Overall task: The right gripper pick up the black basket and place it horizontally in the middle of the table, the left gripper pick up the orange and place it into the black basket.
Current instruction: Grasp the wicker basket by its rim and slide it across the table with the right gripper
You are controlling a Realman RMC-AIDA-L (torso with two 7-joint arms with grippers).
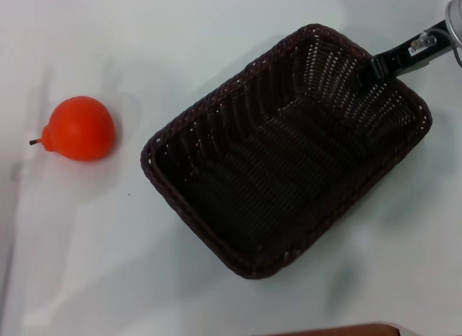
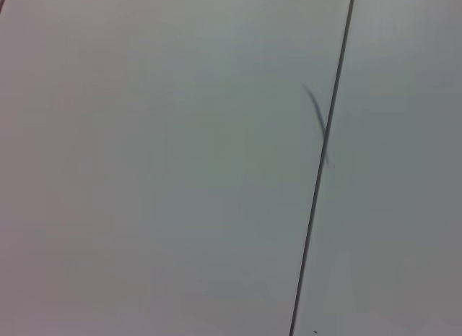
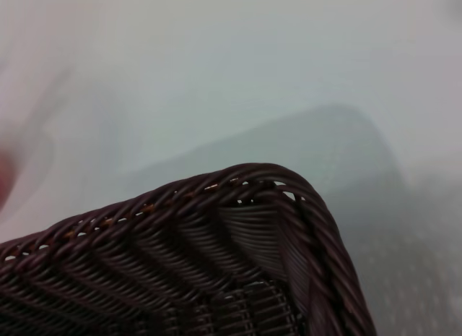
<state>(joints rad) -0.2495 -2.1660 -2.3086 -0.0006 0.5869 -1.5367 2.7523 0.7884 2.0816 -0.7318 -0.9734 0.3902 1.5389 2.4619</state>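
The black basket (image 1: pixel 289 152) lies slantwise across the middle and right of the white table (image 1: pixel 108 264), empty inside. My right gripper (image 1: pixel 373 67) reaches in from the upper right and is shut on the basket's far right rim. In the right wrist view a rounded basket corner (image 3: pixel 238 206) fills the lower part, with its shadow set apart on the table behind it. The orange (image 1: pixel 79 128) rests on the table left of the basket, its stem pointing left. My left gripper is out of view; the left wrist view shows only the bare table (image 2: pixel 159 170).
A dark seam line (image 2: pixel 321 170) crosses the table surface in the left wrist view. A brown edge (image 1: pixel 339 330) shows at the bottom of the head view. Bare table lies between the orange and the basket.
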